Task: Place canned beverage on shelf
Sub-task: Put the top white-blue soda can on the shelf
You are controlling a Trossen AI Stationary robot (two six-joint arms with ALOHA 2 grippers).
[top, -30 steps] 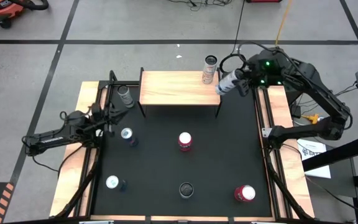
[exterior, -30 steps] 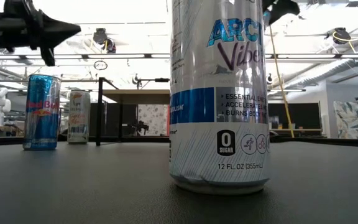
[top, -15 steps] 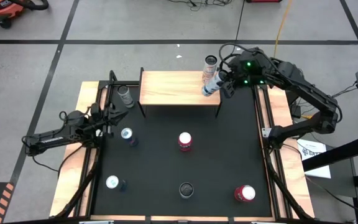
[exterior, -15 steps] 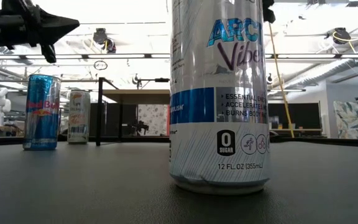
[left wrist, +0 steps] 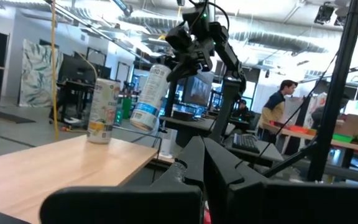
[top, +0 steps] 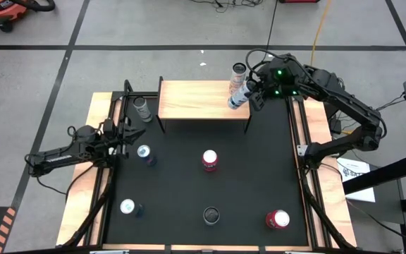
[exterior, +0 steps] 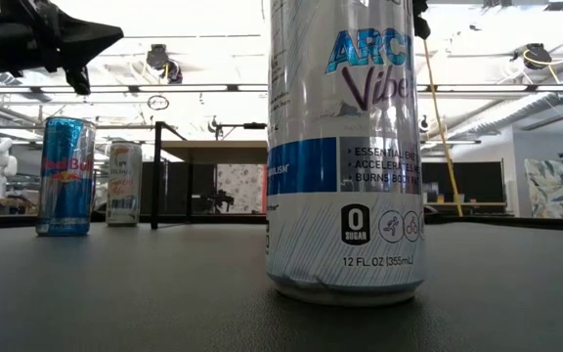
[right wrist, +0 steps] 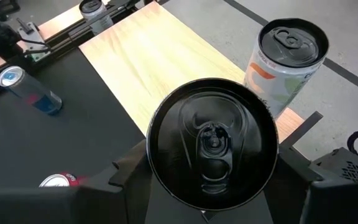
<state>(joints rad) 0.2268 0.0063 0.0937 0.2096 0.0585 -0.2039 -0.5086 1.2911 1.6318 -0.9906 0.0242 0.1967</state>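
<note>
Progress looks partial: one can (top: 239,76) already stands on the shelf (top: 196,99), at its 2 o'clock corner. The right end effector (top: 251,92) grips a second can (top: 237,96), tilted and held in the air just above the shelf's 3 o'clock edge, beside the standing one. It is not yet set down or upright. The left end effector (top: 124,134) waits at 9 o'clock over the surface (top: 259,183), fingers pressed together and empty. Six more cans stand off the shelf, including a blue can (top: 145,154) and a red can (top: 209,160), so most of the stocking seems left to do.
</note>
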